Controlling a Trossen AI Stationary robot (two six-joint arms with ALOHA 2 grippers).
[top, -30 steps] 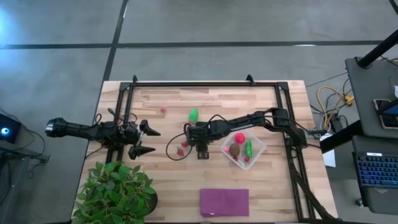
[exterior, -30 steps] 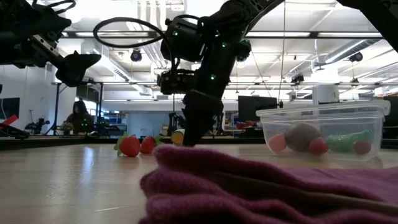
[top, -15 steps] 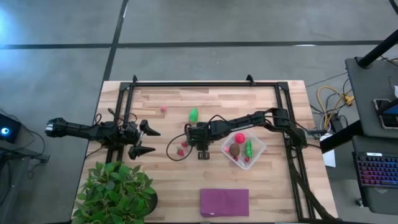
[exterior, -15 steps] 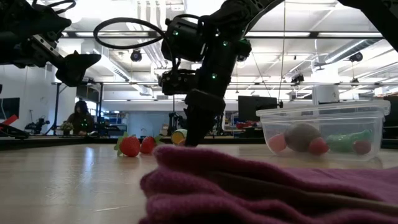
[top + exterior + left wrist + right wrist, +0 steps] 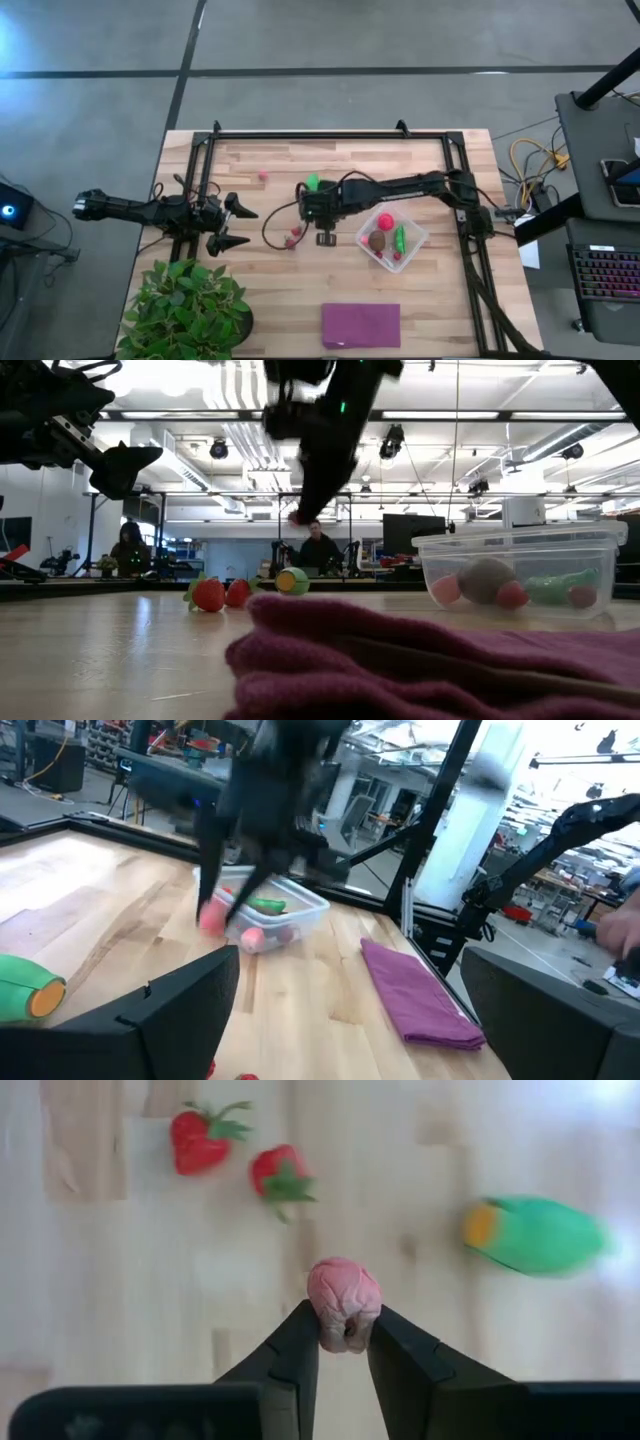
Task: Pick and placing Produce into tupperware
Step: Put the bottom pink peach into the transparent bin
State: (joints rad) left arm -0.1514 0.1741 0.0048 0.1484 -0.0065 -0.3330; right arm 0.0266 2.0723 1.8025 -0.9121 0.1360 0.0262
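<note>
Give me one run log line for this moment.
right pincer: shut on small pink berry, lifted above table | left pincer: open, idle by table's left edge | clear squarish plastic tupperware: partly filled

Both arms are built matte black with looped black cables; green indicator lights are seen on one.

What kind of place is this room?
Probably a large robotics lab or workshop: a wooden table with two robot arms stands on a concrete floor, and the low view shows ceiling ducts and other workstations behind.
</note>
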